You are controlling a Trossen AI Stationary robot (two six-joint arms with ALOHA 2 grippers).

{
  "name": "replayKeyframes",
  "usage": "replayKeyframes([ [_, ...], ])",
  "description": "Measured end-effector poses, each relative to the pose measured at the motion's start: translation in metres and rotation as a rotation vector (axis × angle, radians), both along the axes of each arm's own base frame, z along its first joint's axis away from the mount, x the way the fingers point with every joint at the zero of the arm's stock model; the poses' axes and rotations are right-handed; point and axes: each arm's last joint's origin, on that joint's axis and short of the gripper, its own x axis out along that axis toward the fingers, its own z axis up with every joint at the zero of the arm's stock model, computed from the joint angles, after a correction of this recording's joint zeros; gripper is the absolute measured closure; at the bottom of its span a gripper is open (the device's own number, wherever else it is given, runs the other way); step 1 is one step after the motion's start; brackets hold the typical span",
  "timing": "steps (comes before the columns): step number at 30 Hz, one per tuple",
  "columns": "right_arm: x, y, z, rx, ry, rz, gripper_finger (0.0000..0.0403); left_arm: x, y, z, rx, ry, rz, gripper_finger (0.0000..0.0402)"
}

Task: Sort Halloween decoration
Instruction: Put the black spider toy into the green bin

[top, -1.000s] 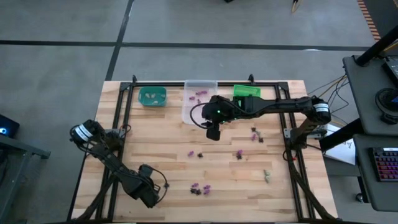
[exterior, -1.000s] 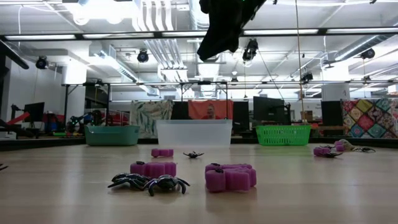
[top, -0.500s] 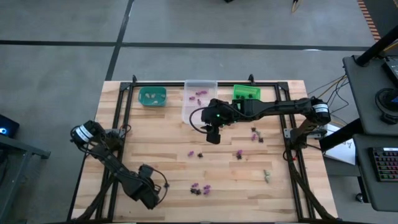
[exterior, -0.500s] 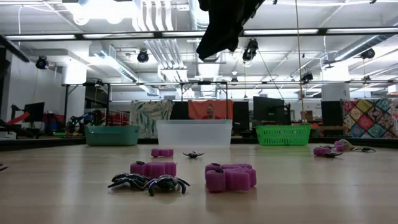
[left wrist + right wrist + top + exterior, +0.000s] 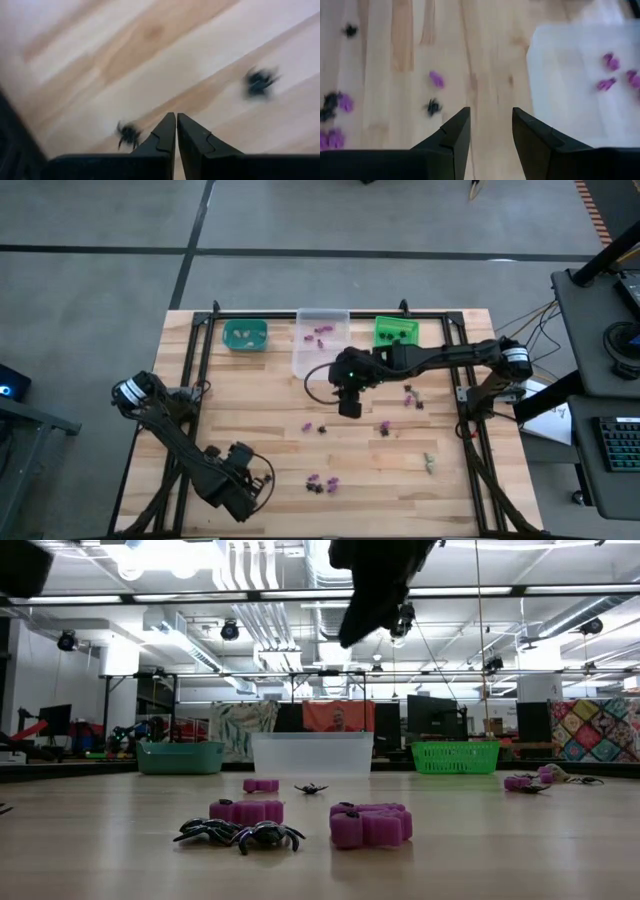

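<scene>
The Halloween decoration lies scattered on the wooden table: purple pieces (image 5: 307, 425) (image 5: 370, 825), black spiders (image 5: 240, 833) and a pale piece (image 5: 429, 463). More purple pieces (image 5: 607, 84) lie in the clear bin (image 5: 320, 355). My right gripper (image 5: 350, 408) (image 5: 491, 125) hangs open and empty above the table, just near of the clear bin. A purple piece (image 5: 436, 78) and a black spider (image 5: 433, 106) lie beyond its fingers. My left gripper (image 5: 240, 492) (image 5: 176, 122) is shut near the table's near left corner, with nothing visible between its fingers. Two black spiders (image 5: 129, 134) (image 5: 260, 80) lie on the wood below it.
Three bins stand along the far edge: a teal bin (image 5: 245, 334), the clear bin in the middle and a green bin (image 5: 396, 330). More trinkets lie at the right (image 5: 410, 395) and near the front (image 5: 322, 481). Black frame rails (image 5: 200, 360) run along both table sides.
My right gripper has drifted toward the table's near edge and slightly right, away from the clear bin, still open. My left arm has risen: a dark part of it now shows in the low view's upper left corner.
</scene>
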Motion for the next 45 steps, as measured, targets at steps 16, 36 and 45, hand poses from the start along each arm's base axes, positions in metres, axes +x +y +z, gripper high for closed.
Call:
replayKeyframes([
  [16, -0.013, 0.024, -0.083, 0.057, -0.035, 0.003, 0.0280, -0.009, 0.022, 0.053, 0.103, -0.307, -0.142, 0.0402],
  [36, -0.011, 0.034, -0.084, 0.082, -0.088, 0.010, 0.0281, -0.005, -0.010, -0.028, -0.070, 0.258, 0.023, 0.0322],
  [45, -0.011, 0.034, -0.084, 0.082, -0.088, 0.011, 0.0282, -0.005, -0.011, -0.038, -0.027, 0.282, 0.006, 0.0258],
])
